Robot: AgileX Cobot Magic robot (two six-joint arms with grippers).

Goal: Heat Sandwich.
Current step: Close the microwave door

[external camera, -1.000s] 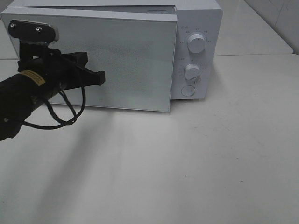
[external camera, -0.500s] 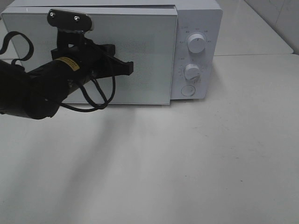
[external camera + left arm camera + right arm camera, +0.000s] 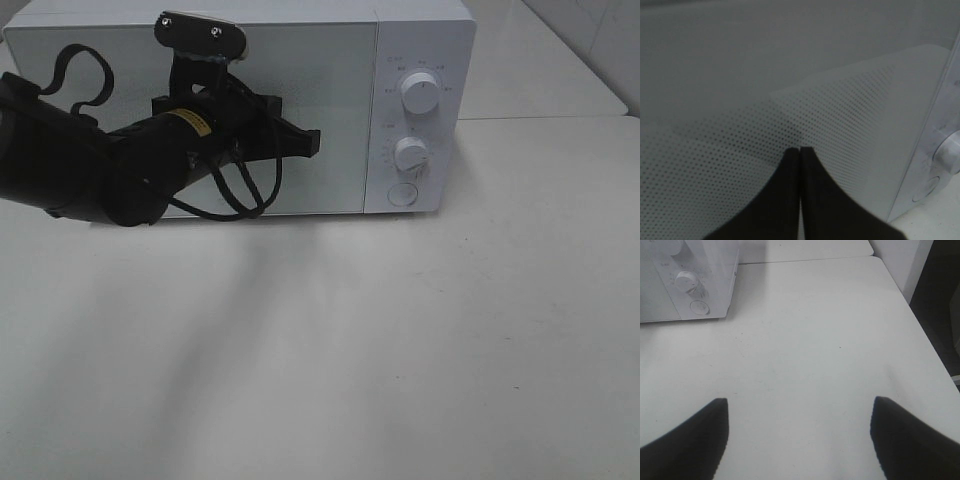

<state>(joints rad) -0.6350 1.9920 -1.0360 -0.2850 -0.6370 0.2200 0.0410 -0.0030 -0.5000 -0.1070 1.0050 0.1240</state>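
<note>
Left wrist view has the left gripper (image 3: 800, 154) shut tight, its two fingertips pressed together with nothing between them, their point set against the dotted mesh of the microwave door (image 3: 740, 125). From the exterior high view I see that same left gripper (image 3: 305, 143) reaching across the door (image 3: 335, 80) on the side nearer the control panel, and the door looks flush with the microwave (image 3: 420, 35). The right gripper (image 3: 800, 400) hangs over bare counter (image 3: 805, 330) with its jaws wide apart and empty. I can't see the sandwich in any view; my guess is it sits inside, behind the mesh, which shows me nothing of the interior. I read the step in hand as closing the door. To do it well I'd push squarely on this free edge until I'm satisfied the latch has caught, then back straight off without sliding toward the upper dial (image 3: 421, 92) or lower dial (image 3: 411, 153). A second ago the door stood swung out, its free edge overlapping the panel, with the arm far to the left; half a second ago it was nearly closed; now it lies shut and the arm has followed it in and rightward.
</note>
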